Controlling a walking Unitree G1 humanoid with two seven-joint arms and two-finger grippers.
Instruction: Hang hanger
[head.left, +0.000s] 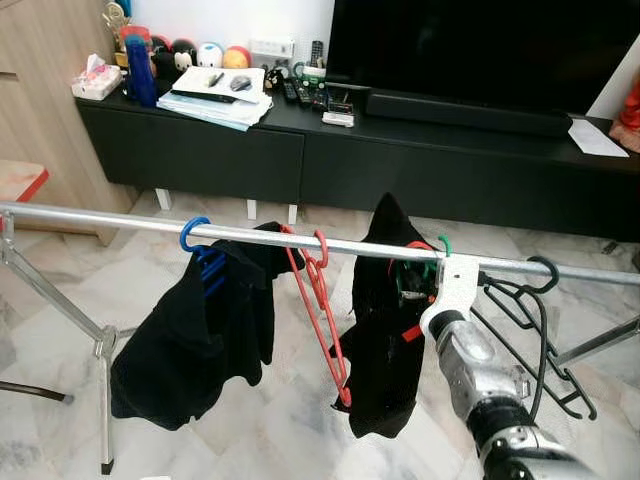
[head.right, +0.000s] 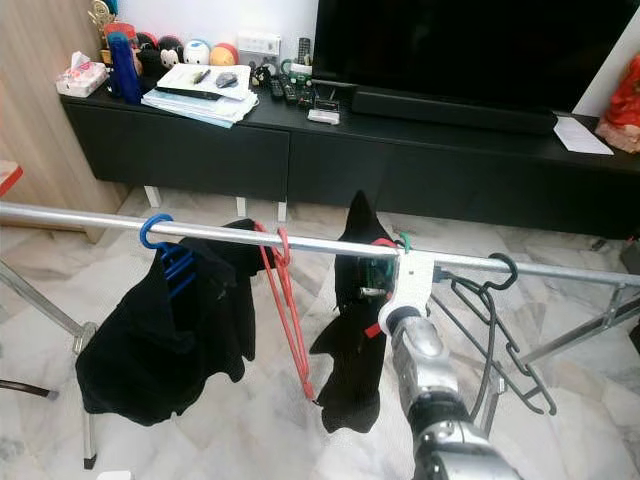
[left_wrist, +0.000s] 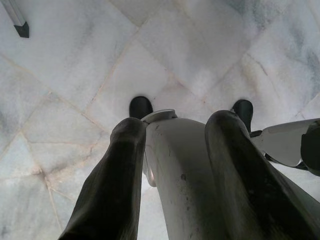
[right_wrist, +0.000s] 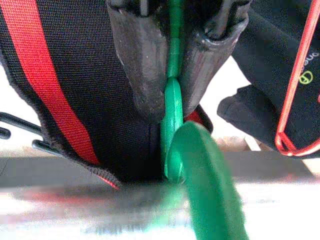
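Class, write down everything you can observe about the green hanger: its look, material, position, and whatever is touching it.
The green hanger looks like smooth, glossy plastic. Its curved hook sits over the silver rail, between the red hanger and the black wire hanger. The right gripper pinches its neck between two black fingers. A black garment with red trim hangs from it, hiding its shoulders.

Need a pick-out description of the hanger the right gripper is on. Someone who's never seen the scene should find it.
Follow the silver rail across the room in front of the black TV cabinet. Past the blue hanger and the bare red hanger, the right gripper is shut on the green hanger. It is the only green hook, carrying a black garment with red trim, left of the black wire hangers.
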